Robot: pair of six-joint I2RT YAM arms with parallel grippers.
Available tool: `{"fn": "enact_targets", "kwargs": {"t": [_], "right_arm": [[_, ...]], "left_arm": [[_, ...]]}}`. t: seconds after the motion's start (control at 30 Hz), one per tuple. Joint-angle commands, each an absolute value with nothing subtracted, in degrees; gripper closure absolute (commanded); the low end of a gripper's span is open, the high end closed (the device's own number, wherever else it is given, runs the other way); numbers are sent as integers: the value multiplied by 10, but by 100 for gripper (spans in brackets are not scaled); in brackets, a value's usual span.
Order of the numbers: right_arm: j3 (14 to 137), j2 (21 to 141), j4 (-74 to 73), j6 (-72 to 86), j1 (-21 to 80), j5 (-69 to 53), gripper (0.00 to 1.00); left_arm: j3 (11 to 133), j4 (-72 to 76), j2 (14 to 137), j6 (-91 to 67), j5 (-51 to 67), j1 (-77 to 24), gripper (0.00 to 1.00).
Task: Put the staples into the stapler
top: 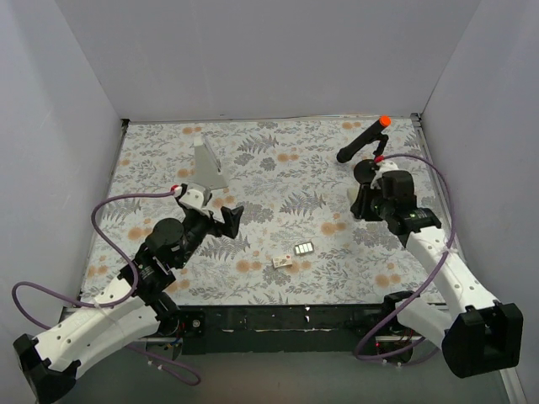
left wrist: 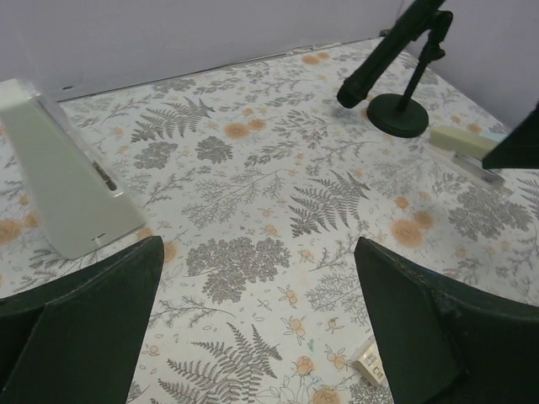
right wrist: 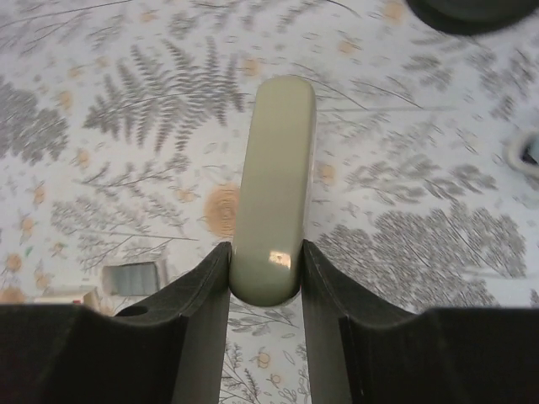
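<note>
The stapler, a pale grey-green bar, is clamped at its near end between my right gripper's fingers, well above the floral mat. In the top view the right gripper is at the right rear, beside the black stand. The staples lie at the front centre: a whitish packet and a small tray with silvery-green strips. Both also show in the right wrist view, tray and packet. My left gripper is open and empty, above the mat left of the staples; the packet lies by its right finger.
A tall grey-white wedge stands at the rear left, also in the left wrist view. A black stand with an orange tip is at the rear right, close behind the right gripper. White walls enclose the mat.
</note>
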State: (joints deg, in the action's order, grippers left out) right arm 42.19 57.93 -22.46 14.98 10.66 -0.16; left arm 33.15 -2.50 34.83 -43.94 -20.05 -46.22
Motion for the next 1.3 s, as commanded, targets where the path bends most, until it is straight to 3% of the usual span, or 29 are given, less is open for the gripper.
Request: {"fn": "enact_targets", "kwargs": {"t": [0.0, 0.33, 0.6, 0.8, 1.03, 1.17, 1.27], "right_arm": [[468, 599, -176, 21, 184, -73, 99], [493, 711, -95, -150, 322, -253, 99], [587, 864, -59, -290, 361, -420, 99], [669, 1001, -100, -340, 382, -451, 99], [664, 1041, -91, -373, 388, -433, 98], [666, 1059, -97, -378, 388, -425, 88], [664, 1063, -103, -381, 387, -426, 68]], "left_arm": [[322, -5, 352, -388, -65, -460, 2], [301, 4, 377, -204, 156, -460, 2], [290, -22, 395, -199, 173, -459, 2], [277, -27, 404, -217, 171, -458, 2], [273, -19, 426, -223, 169, -458, 2], [272, -11, 436, -233, 156, -458, 2], [267, -4, 445, -248, 155, -458, 2]]}}
